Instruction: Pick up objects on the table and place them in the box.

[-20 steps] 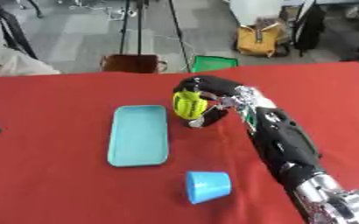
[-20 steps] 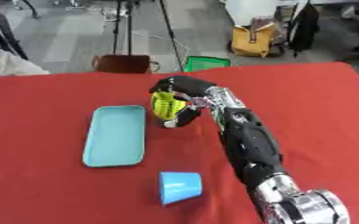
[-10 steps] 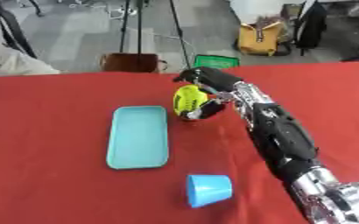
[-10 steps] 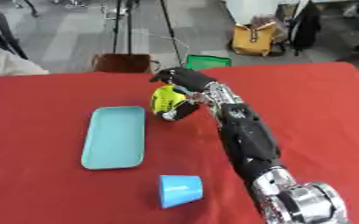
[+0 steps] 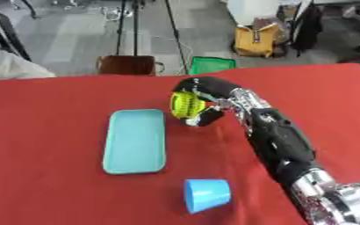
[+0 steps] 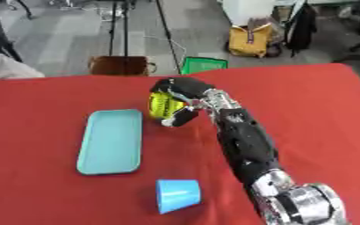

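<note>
My right hand point(image 5: 204, 93) is curled round a yellow-green ball point(image 5: 185, 104), which rests on the red table, a little right of the top end of the teal tray point(image 5: 135, 140). The black forearm runs from the lower right up to that hand. A blue cup point(image 5: 207, 194) lies on its side near the table's front, below the tray. Only a dark tip of my left hand shows, at the left edge of the left eye view.
The red table point(image 5: 52, 101) ends at its far edge just behind the hand. Beyond it on the floor stand a brown stool point(image 5: 126, 65), a green crate point(image 5: 210, 65), a yellow bag point(image 5: 255, 41) and tripod legs.
My right hand has come down slightly round the ball. Tray and cup stay where they were.
</note>
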Available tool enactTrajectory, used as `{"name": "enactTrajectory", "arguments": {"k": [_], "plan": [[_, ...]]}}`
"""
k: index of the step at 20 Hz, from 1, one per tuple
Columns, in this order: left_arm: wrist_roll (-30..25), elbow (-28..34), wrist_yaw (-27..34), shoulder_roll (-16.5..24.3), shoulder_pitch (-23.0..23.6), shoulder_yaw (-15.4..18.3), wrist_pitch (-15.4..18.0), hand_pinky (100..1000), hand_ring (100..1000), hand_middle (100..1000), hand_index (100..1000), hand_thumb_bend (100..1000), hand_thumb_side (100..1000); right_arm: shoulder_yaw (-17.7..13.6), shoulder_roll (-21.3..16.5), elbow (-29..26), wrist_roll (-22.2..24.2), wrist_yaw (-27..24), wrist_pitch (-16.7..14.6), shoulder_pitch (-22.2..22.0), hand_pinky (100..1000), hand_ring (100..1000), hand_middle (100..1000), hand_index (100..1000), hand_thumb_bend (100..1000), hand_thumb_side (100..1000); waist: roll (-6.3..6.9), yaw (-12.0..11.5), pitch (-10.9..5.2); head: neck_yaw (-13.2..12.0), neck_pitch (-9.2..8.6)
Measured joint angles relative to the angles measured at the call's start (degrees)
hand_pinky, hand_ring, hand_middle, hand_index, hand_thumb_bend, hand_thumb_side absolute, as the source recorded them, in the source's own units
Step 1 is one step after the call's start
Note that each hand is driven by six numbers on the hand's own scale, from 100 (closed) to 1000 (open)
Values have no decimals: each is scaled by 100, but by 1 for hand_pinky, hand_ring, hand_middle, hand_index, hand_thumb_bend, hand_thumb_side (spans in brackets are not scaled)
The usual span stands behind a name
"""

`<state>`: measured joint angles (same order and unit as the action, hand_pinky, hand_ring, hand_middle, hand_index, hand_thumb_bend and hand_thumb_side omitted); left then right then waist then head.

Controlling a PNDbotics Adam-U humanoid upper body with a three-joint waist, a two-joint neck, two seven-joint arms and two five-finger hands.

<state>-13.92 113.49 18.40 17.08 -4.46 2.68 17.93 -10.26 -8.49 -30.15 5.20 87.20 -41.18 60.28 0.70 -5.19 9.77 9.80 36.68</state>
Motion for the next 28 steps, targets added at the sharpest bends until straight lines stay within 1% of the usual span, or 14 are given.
{"name": "enactTrajectory", "arguments": {"k": [1,2,3,4,5,6,7,8,9,10,14,19,24,28], "plan": [[-1,0,0,0,0,0,0,591,1000,1000,978,560,785,2,1,9,92,0,-10,2,756,835,848,925,461,536,0,1,-1,2,-1],[-2,0,0,0,0,0,1,591,1000,1000,979,559,788,2,1,9,172,0,-19,4,494,680,811,894,460,340,0,3,-7,4,-1],[-2,0,0,0,-1,0,2,591,1000,1000,979,559,788,2,1,9,234,-2,-18,4,494,680,811,894,460,340,0,6,-10,7,-3],[-2,0,0,-1,-1,-1,2,591,1000,1000,979,557,790,1,1,8,282,-11,-13,1,298,527,780,871,419,102,0,12,-11,11,-4],[-3,0,0,-1,-4,-1,2,591,1000,1000,979,557,790,1,3,1,306,-31,-4,1,298,527,780,871,419,102,0,14,-14,17,-5],[-3,0,0,-1,-4,-1,1,591,1000,1000,979,557,790,1,6,-13,323,-59,5,-1,269,500,772,863,399,100,0,15,-14,21,-6],[-3,0,0,-1,-4,-1,1,591,1000,1000,979,557,790,1,8,-28,327,-86,8,-9,269,500,772,863,399,100,0,19,-14,23,-6],[-3,0,0,-1,-4,-1,1,592,1000,1000,979,553,795,0,8,-44,324,-121,4,-21,258,475,757,846,338,100,0,22,-14,23,-7],[-2,0,0,-1,-4,-1,1,592,1000,1000,979,553,795,-3,9,-74,304,-181,-14,-37,258,475,757,846,338,100,0,31,-14,23,-7],[-1,0,0,-1,-4,-1,-1,592,1000,1000,979,550,797,-3,10,-100,278,-258,-40,-58,282,481,761,855,309,100,0,43,-14,23,-7],[4,0,6,-1,-4,-1,-6,592,1000,1000,979,549,795,8,40,-267,206,-718,-301,-117,279,473,747,848,299,100,8,86,-13,22,-7],[4,0,25,-1,-4,-1,-6,592,1000,1000,979,550,793,147,170,-788,333,-1507,-641,-73,274,468,745,847,300,100,22,80,-14,23,-7],[4,0,49,-1,-9,-2,-7,593,1000,1000,980,555,787,316,353,-1157,633,-2165,-773,-26,277,469,745,851,296,100,12,21,-16,49,-7],[-6,0,84,-1,-32,-3,-17,595,1000,1000,979,558,782,415,476,-1273,908,-2483,-828,-26,283,471,750,853,278,100,-13,-27,-19,61,-7]]}}
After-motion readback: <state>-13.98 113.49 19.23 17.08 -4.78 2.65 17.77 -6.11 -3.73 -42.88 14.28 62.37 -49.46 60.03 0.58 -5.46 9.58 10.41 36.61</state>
